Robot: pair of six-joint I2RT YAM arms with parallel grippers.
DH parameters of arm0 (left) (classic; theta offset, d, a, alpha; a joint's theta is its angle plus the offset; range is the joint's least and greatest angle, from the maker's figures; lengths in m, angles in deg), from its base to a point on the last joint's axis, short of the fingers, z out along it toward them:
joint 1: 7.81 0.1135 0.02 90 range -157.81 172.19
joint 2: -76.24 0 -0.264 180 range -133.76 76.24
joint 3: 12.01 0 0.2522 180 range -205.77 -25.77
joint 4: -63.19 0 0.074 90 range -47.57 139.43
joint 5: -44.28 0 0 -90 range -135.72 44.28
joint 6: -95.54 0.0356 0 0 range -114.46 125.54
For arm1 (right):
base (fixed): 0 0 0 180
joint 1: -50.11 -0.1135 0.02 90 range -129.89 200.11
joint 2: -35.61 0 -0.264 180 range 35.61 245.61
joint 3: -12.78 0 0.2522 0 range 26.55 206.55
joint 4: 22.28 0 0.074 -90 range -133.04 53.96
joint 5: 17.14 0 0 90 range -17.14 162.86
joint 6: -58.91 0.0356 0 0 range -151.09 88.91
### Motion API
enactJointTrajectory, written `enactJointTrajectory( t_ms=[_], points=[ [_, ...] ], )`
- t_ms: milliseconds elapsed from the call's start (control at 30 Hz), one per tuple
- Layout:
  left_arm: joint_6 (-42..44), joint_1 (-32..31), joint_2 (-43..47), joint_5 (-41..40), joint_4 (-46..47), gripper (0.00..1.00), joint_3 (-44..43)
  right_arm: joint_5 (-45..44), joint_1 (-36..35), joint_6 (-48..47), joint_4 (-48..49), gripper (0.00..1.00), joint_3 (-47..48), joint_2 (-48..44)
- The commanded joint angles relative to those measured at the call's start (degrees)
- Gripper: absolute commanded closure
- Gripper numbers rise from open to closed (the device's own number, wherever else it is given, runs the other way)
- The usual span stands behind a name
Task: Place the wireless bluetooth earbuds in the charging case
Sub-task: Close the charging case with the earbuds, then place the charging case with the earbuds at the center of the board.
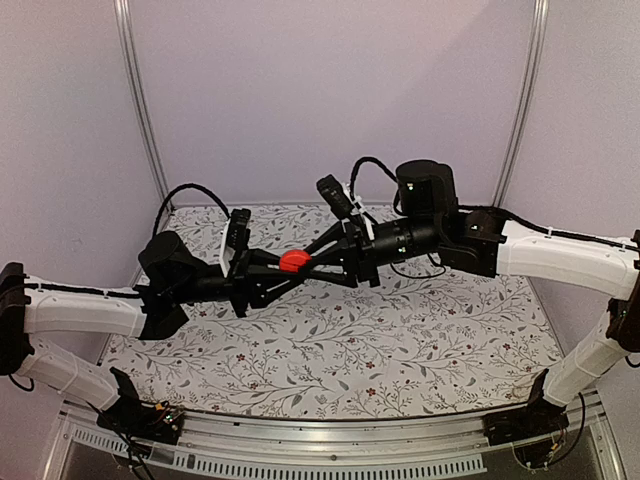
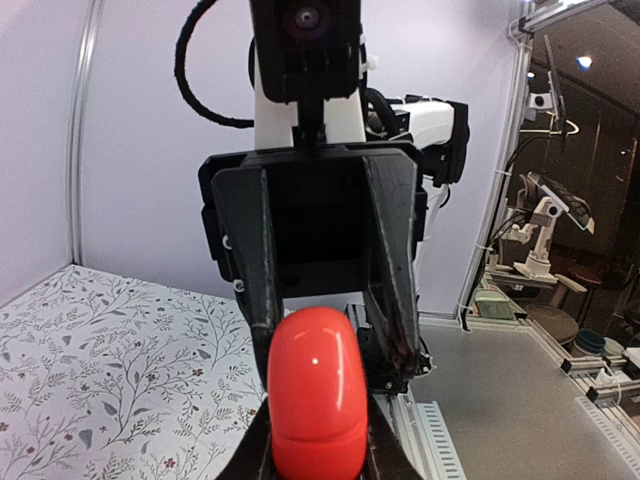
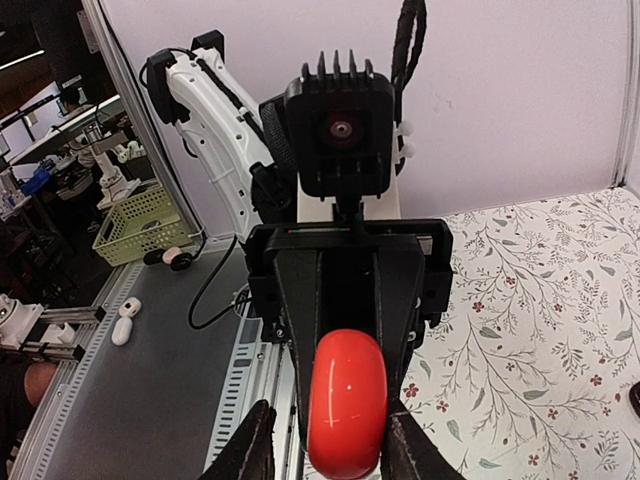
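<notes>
Both arms reach in over the floral table (image 1: 430,340), forearms roughly level and wrists turned inward, so the two grippers meet nose to nose above its middle. The left gripper (image 1: 283,266) is clamped on the red charging case (image 1: 294,261), held in mid-air well clear of the cloth. The right gripper (image 1: 308,260) straddles the same case from the opposite side. Its fingers (image 3: 255,445) are not clenched: a gap shows beside the case.
</notes>
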Motion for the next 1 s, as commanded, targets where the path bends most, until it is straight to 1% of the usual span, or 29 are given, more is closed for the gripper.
enactJointTrajectory(
  t_ms=[0,100,367,600,633,700,767,833,967],
  points=[
    [-4.1,2.6,-1.5,-4.8,-2.0,1.00,-1.8,2.1,-3.9,-4.3,-5.1,0.66,2.8,-1.3],
    [-6.3,3.6,-2.0,-4.6,-1.8,1.00,-2.1,-1.6,-5.6,-7.8,-8.5,0.67,3.8,-1.0],
    [-10.9,4.8,-3.3,-3.9,-2.1,1.00,-2.9,-8.2,-8.3,-15.4,-15.8,0.68,5.7,-0.3],
    [-12.4,5.6,-4.0,-3.1,-2.8,1.00,-3.8,-12.3,-10.1,-19.5,-18.1,0.69,5.9,0.2],
    [-11.9,5.6,-4.0,-2.9,-3.1,1.00,-3.8,-13.1,-10.1,-19.6,-18.0,0.67,5.8,0.2],
    [-10.4,5.6,-4.0,-2.7,-4.8,1.00,-3.9,-16.0,-9.8,-18.7,-16.9,0.56,5.4,-0.3],
    [-8.6,5.6,-4.0,-3.2,-6.8,1.00,-3.8,-15.4,-8.1,-16.7,-14.9,0.50,4.2,-1.6],
    [-7.7,5.6,-4.1,-3.5,-7.8,1.00,-3.6,-14.5,-5.3,-13.9,-11.9,0.41,2.0,-3.2],
    [-7.6,5.9,-4.8,-4.2,-8.5,1.00,-2.8,-14.5,-1.3,-9.8,-6.0,0.31,-3.2,-8.4]
  ],
)
